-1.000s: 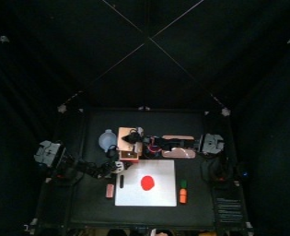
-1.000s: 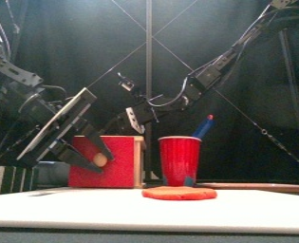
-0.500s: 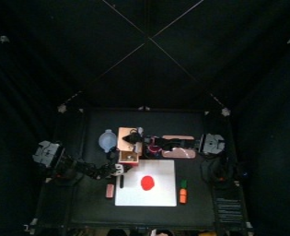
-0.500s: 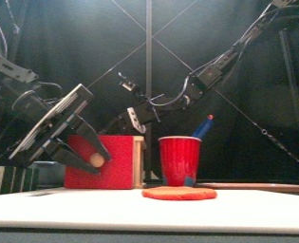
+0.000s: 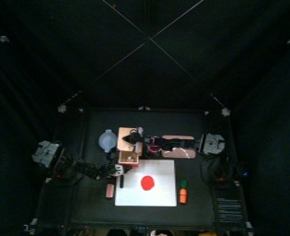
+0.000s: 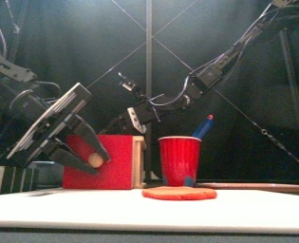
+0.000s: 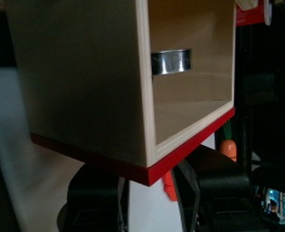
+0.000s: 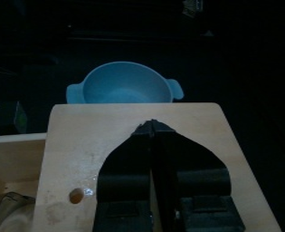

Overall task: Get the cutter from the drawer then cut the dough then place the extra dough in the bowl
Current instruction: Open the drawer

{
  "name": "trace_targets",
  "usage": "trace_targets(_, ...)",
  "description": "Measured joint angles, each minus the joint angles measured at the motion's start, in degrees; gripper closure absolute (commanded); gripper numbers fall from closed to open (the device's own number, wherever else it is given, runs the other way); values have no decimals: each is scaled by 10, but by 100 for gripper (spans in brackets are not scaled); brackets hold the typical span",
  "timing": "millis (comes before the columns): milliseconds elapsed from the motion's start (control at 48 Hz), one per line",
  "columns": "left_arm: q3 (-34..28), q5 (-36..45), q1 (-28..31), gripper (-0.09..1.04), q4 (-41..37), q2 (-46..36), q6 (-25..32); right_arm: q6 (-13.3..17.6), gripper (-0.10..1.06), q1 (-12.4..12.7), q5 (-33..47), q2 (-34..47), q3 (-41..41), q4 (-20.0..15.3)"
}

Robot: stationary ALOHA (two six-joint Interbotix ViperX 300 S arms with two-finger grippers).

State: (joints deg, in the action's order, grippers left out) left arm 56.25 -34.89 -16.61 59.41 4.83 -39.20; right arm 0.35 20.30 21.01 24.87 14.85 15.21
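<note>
The pale wooden box [image 5: 130, 141] stands behind the white cutting board [image 5: 167, 171]. Its drawer [image 7: 109, 82] is pulled out, and the metal cutter [image 7: 171, 62] lies inside at the back. My left gripper [image 7: 151, 186] is shut on the red drawer front [image 6: 114, 166], one jaw on each side of it. My right gripper [image 8: 156, 131] rests on the box top [image 8: 84, 145] with its jaws together. A flat red dough disc [image 5: 146, 182] lies on the board. The blue-grey bowl [image 8: 120, 86] sits just beyond the box, left of it in the top view.
A red cup [image 6: 179, 159] holding a blue knife [image 6: 205, 125] stands right of the box in the front view. The right arm stretches across the back of the table. The dough [image 6: 179, 193] lies low on the board [image 6: 63, 209] in front of the cup.
My left gripper has shifted a little to the left, drawing the red drawer front slightly further out. The right gripper has stayed on the box.
</note>
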Motion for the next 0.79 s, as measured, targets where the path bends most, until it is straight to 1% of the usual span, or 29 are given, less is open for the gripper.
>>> trace_targets(125,1,3,-5,13,-8,1,0,-2,100,-1,-1,0,-2,0)
trace_targets(208,2,3,-12,9,-10,0,1,-4,100,-3,-1,0,-4,2)
trace_targets(396,12,3,-12,9,-13,-24,2,-4,100,-5,-4,1,-6,4)
trace_targets(521,28,9,-18,9,-25,-70,2,-4,100,-10,-4,0,-7,4)
trace_targets(625,55,25,-37,10,-45,-128,2,-4,99,-16,-4,-4,-6,4)
trace_targets(708,80,25,-54,10,-76,-177,8,-6,99,-24,-9,-11,-3,4)
trace_targets(792,99,10,-54,12,-144,-221,19,-11,99,-32,-20,-21,0,4)
